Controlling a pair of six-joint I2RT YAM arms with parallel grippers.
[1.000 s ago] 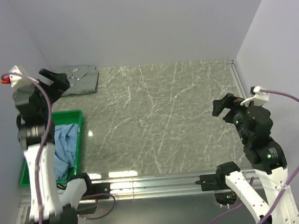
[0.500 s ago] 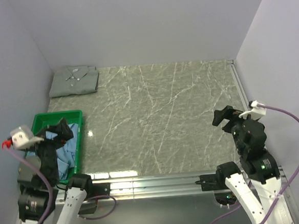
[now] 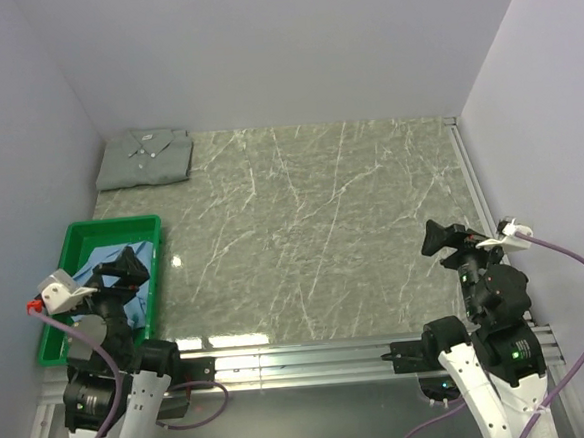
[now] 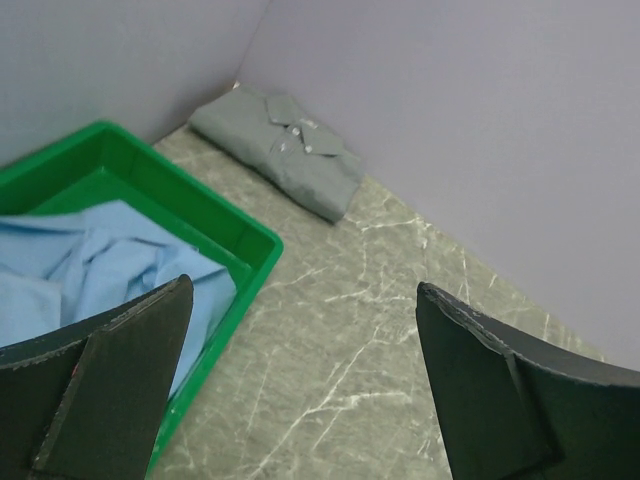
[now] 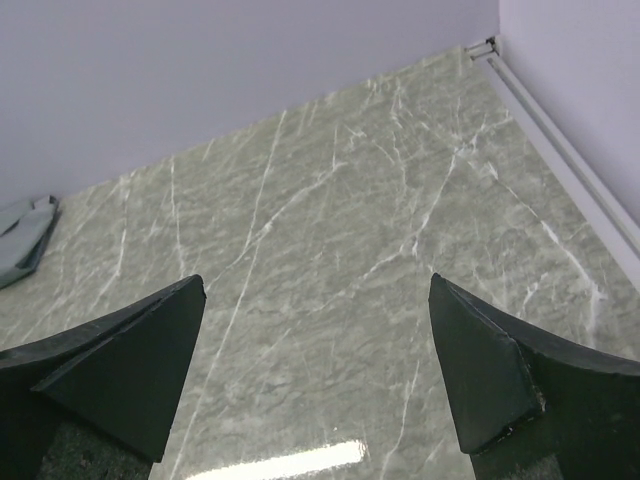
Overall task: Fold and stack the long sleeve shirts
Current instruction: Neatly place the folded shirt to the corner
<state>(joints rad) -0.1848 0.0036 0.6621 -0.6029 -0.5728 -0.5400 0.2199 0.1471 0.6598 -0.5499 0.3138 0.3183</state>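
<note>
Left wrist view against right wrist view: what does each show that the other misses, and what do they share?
Left wrist only: the green bin with the light blue shirt crumpled inside. Right wrist only: the metal rail running to the far right corner. Both: the marble table, the grey-green shirt folded by the back wall (just its edge in the right wrist view), and an open gripper, the left gripper and the right gripper respectively.

arms (image 3: pixel 481 381): white, black joints | cables (image 3: pixel 563 246): purple | end effector fingers (image 4: pixel 110 390): black wedges
</note>
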